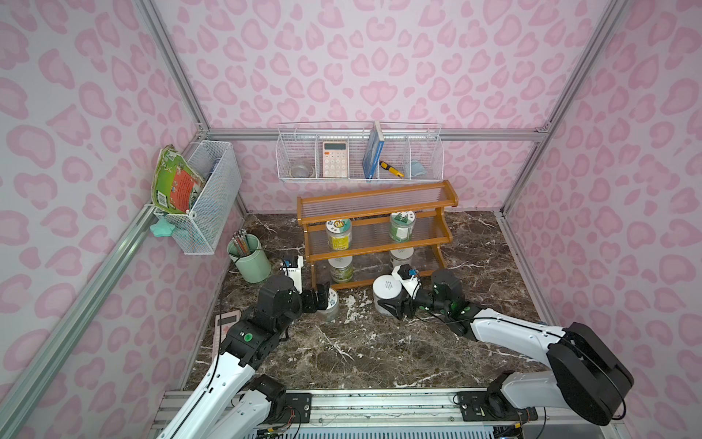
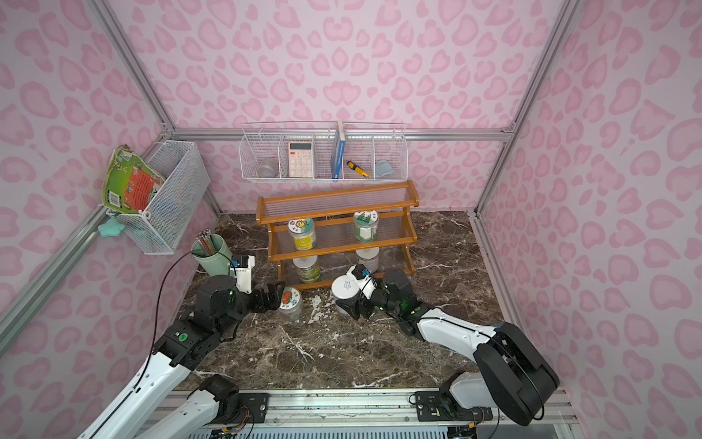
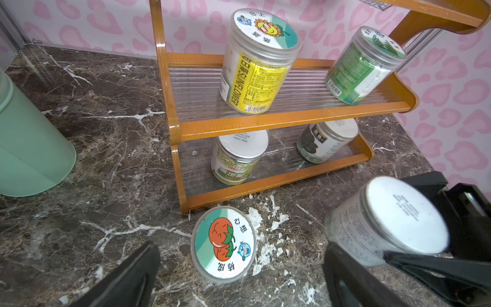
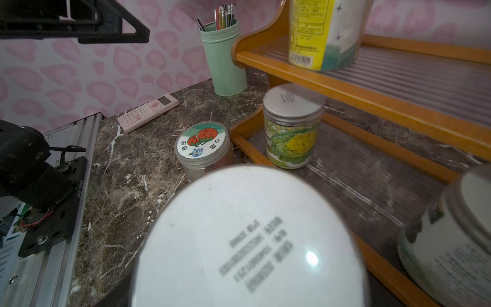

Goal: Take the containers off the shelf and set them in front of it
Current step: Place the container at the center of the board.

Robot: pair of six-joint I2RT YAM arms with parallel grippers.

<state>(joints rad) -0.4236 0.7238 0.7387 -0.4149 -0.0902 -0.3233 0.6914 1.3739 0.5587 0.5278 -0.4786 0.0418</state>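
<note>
1. The left gripper (image 1: 321, 298) gapes wide by the near-left foot of the shelf (image 1: 364, 214). The tomato-lid jar (image 1: 330, 306) stands upright on the table (image 1: 361, 353) just off its fingertips, ungripped.
2. The right gripper (image 1: 387, 308) is clamped on the sides of a plain white-lid jar (image 1: 387, 289), just in front of the bottom tier's front rail. Whether its base touches the marble I cannot tell.
3. Four jars sit behind the shelf's front rails. The sunflower jar (image 1: 339, 235) and green jar (image 1: 402, 228) are on the middle tier. The cabbage-label jar (image 1: 340, 270) and dark-label jar (image 1: 401, 257) are on the bottom.
4. Open marble separates the two front jars, and a wider bare stretch runs to the table's near edge.
5. The pencil cup (image 1: 250, 262) stands far left, close to the left wrist. The shelf's right end is well apart from the right wall.
</note>
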